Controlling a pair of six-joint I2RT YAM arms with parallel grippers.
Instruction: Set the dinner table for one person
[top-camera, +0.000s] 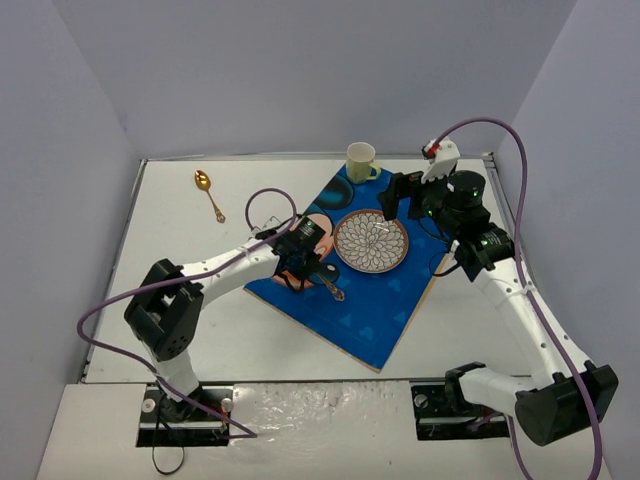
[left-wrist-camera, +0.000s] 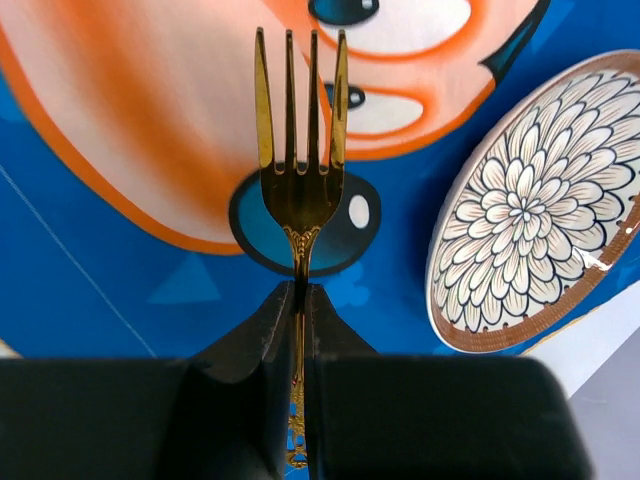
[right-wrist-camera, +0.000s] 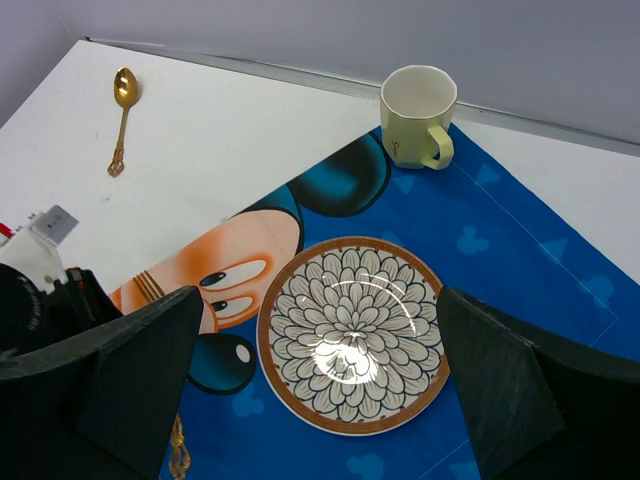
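Left gripper (left-wrist-camera: 300, 300) pinches the fork (left-wrist-camera: 300, 190) by its handle at lower centre, tines over the mat (left-wrist-camera: 120, 300), probably to lay it beside the plate (left-wrist-camera: 530, 200) at frame right. Right gripper (right-wrist-camera: 320, 385) gapes empty above the plate. The table (top-camera: 214, 328) fills the top view's middle.

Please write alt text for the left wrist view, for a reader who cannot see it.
The left gripper is shut on a gold fork, tines pointing away, over a blue cartoon placemat. A patterned plate lies at right.
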